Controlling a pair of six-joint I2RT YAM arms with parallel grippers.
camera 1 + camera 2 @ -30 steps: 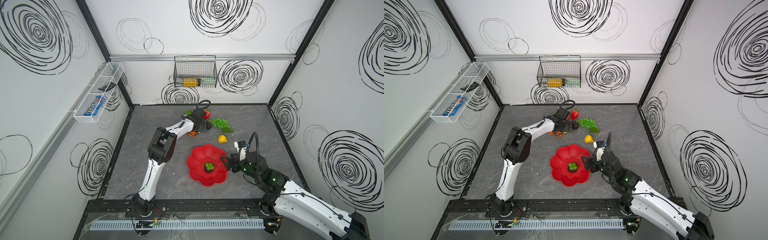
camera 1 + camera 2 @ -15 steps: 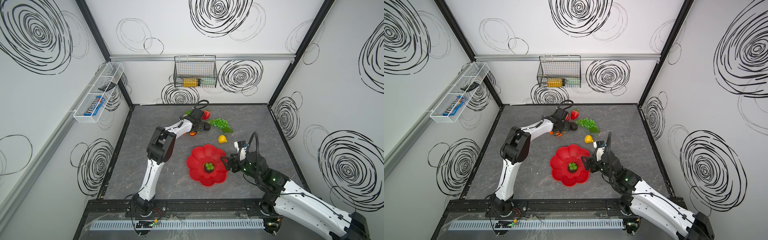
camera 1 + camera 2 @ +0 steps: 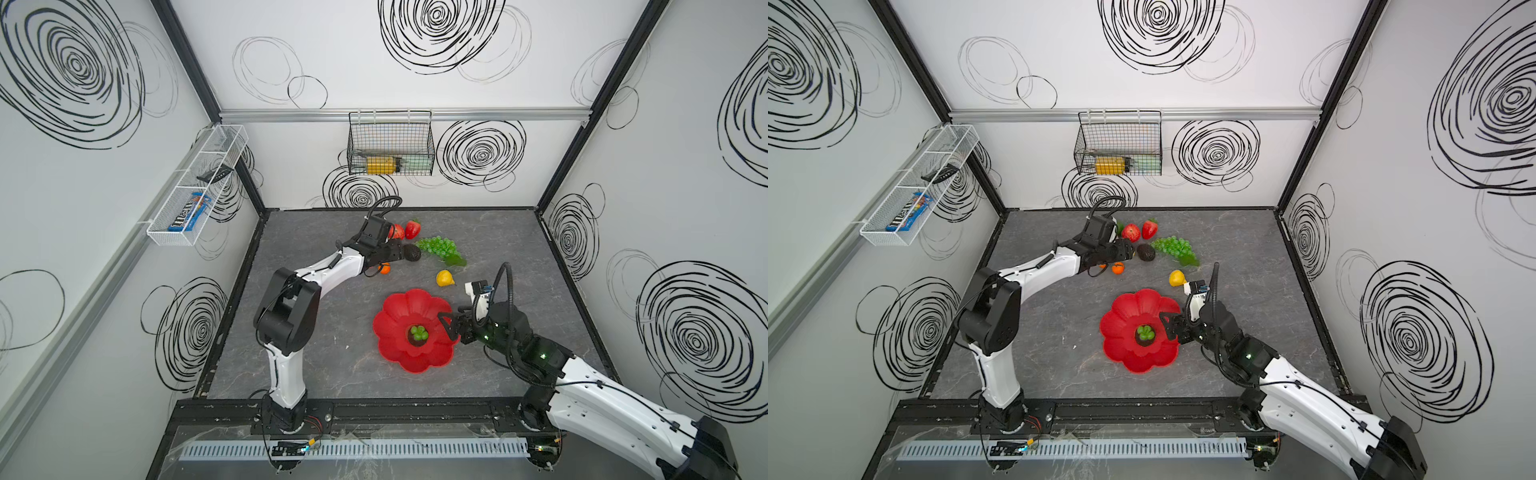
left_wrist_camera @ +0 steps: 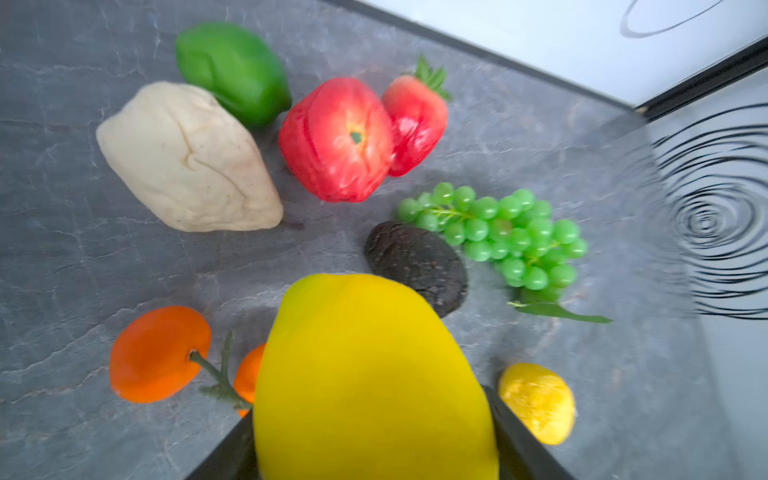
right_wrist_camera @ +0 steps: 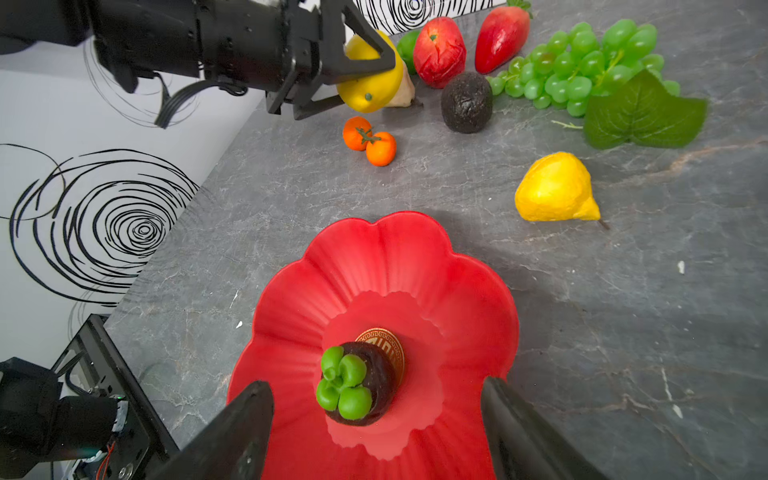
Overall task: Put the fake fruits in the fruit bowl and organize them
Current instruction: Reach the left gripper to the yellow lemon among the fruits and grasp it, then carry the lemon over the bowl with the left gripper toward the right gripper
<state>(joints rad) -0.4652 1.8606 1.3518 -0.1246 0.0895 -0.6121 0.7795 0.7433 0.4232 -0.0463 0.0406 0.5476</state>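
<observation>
A yellow lemon [image 4: 365, 374] is clamped in the left gripper [image 5: 365, 81] beside the loose fruits [image 3: 440, 247] at upper centre of both top views, evidently for carrying to the fruit bowl [image 3: 399, 357] just below centre, over whose right rim the right gripper [image 3: 449, 328] is held, jaws apart.

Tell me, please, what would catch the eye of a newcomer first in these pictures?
The glossy red flower-shaped plastic bowl stands out near the middle of the grey table, with one dark round fruit with a green leafy cap at its centre. At the far side, the left hand grips a big yellow plastic lemon amid a bright cluster of loose fruits, among them a green plastic grape bunch.
</observation>
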